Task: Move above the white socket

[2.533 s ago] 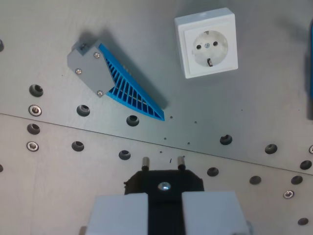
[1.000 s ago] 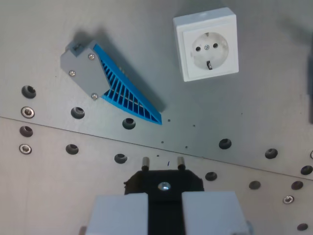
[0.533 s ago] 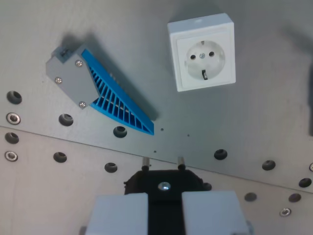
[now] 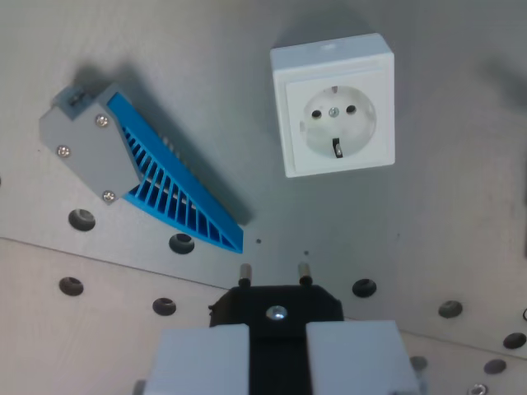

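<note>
One white socket [image 4: 333, 104] lies beyond the end effector's [image 4: 277, 362] black plug [image 4: 277, 306].

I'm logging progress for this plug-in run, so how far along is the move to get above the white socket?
Done: the black two-pin plug is clamped in the white-fingered gripper. In hand: the approach. The white square wall socket lies ahead of the pins, toward the top of the wrist view and slightly to its right, with bare metal plate between them. Left: closing that gap so the pins sit over the socket's holes. The grey-and-blue vented part lies off to the wrist view's left.
</note>
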Motion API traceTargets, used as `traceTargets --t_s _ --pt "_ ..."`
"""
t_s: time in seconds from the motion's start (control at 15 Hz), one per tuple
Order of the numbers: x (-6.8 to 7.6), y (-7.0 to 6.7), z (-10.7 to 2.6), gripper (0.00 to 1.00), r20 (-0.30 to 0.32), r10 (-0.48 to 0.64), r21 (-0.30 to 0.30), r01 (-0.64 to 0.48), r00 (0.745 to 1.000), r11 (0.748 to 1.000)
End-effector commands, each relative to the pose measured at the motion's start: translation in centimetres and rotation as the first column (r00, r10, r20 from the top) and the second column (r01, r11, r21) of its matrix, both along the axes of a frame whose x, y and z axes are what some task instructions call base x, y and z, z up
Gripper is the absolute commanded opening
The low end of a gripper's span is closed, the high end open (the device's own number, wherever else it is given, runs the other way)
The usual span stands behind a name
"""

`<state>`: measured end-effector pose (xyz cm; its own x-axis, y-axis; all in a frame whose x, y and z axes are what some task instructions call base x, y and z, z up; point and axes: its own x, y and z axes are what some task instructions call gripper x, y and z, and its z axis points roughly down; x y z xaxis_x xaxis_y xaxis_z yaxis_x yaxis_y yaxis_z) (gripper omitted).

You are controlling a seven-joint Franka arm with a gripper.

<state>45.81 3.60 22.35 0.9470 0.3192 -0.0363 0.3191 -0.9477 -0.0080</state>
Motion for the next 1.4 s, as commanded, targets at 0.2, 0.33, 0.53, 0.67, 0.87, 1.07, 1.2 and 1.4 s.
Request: traceTargets --t_s 0.2,0.33,0.53,0.67,0.87,1.07,1.2,1.4 --pt "0.0 -1.1 -2.4 0.00 0.085 0.068 0.008 -0.069 0.994 0.998" --pt "0.2 -1.4 -3.3 0.00 0.086 0.075 0.006 -0.076 0.993 0.997" --pt "0.4 -1.8 -4.7 0.00 0.089 0.082 0.003 -0.083 0.993 0.997" --pt "0.5 -2.0 -5.6 0.00 0.089 0.087 0.001 -0.087 0.992 0.996" --pt "0.6 -2.4 -6.8 0.00 0.090 0.096 0.000 -0.096 0.991 0.995" --pt "0.7 -2.7 -7.9 0.00 0.087 0.100 -0.002 -0.100 0.991 0.995" --pt "0.8 -2.9 -8.5 0.00 0.086 0.104 -0.003 -0.104 0.991 0.995" --pt "0.9 -3.1 -9.3 0.00 0.082 0.106 -0.004 -0.106 0.991 0.994"
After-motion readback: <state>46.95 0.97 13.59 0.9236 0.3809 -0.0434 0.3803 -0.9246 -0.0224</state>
